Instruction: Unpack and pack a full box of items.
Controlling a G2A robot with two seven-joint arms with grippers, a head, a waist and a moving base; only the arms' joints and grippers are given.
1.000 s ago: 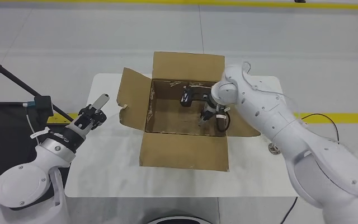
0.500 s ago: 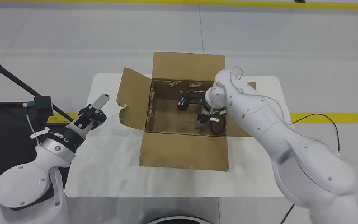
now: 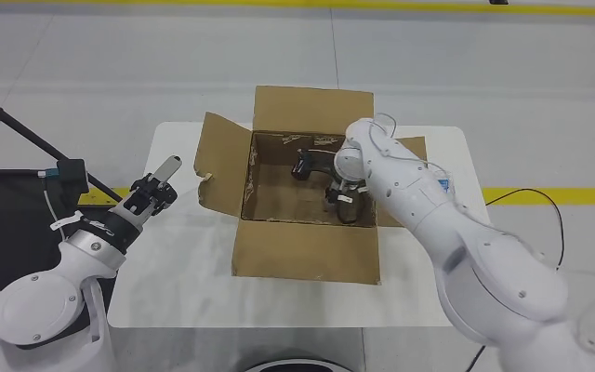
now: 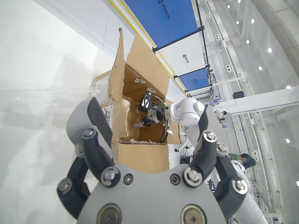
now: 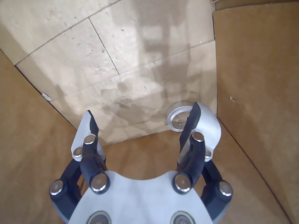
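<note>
Nearest us is the white table (image 3: 186,279), and the cardboard box (image 3: 307,251) stands in the middle of it with its flaps thrown open. Out at nine o'clock from the box, well apart from it, the left claw (image 3: 169,167) hangs over bare tabletop. Its own camera has the left claw (image 4: 149,108) with the dark pads spread wide and nothing between them, looking across at the box (image 4: 144,157).

Now into the box. The right arm comes in from three o'clock and dips its claw (image 3: 339,195) down inside, over toward the four o'clock part of the interior, close to the wall on that side. From the left wrist camera you catch that same right claw (image 4: 140,124) below the torn rim.

And here's the close-up: the right claw (image 5: 142,110) is spread apart, gripping nothing, above the pale floor of the box (image 5: 245,71). The silver metal ring (image 5: 175,108) lies flat on that floor, tucked into a corner where two brown walls meet. It is not between the fingers. It sits just beyond the tip of one finger (image 5: 205,122), which overlaps part of it, so I can't tell whether they touch. The other finger (image 5: 81,134) is well clear of it.

Farthest off, at twelve o'clock, the back flap leans outward.
</note>
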